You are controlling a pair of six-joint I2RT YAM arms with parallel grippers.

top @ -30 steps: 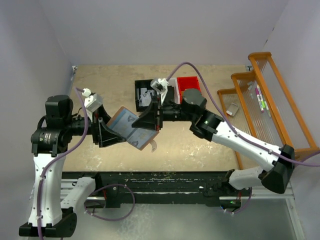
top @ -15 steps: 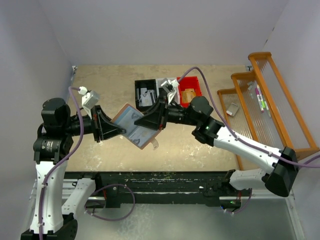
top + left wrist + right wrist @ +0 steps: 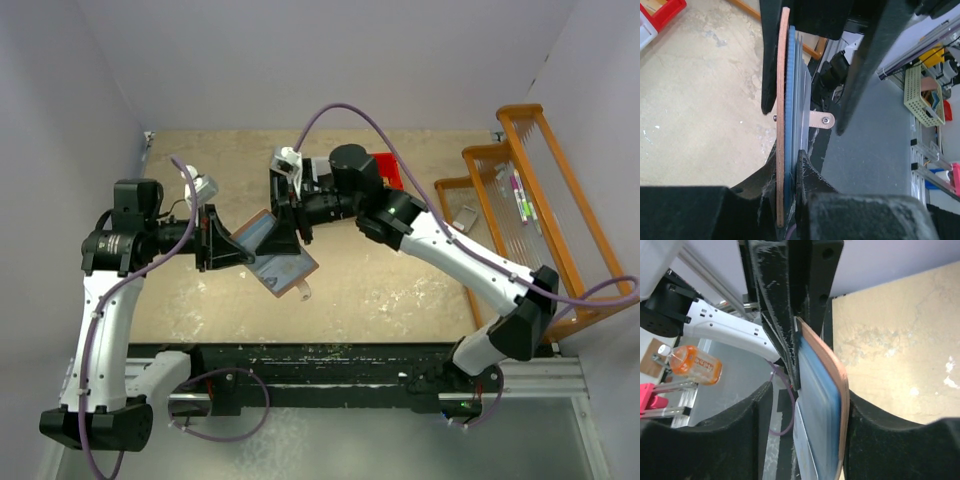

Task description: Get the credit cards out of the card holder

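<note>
The card holder (image 3: 283, 263) is open and held off the table, blue-grey inside facing up, snap tab (image 3: 303, 292) hanging at its near corner. My left gripper (image 3: 243, 257) is shut on its left edge. In the left wrist view (image 3: 790, 167) the jaws pinch the pink cover (image 3: 782, 100) and the blue lining, with grey credit cards (image 3: 800, 80) edge-on beside them. My right gripper (image 3: 287, 238) reaches in from the right. In the right wrist view (image 3: 810, 390) it is open, its fingers straddling the holder (image 3: 832, 375), and one grey card (image 3: 802, 445) pokes out of a slot.
A black tray (image 3: 279, 187) and a red bin (image 3: 388, 165) sit at the back of the tan table, partly hidden by my right arm. An orange wire rack (image 3: 535, 200) with pens stands at the right. A small grey item (image 3: 465, 218) lies on it.
My right arm has swung back and left, but its gripper still comes at the holder from the right. My left gripper has closed on the holder.
</note>
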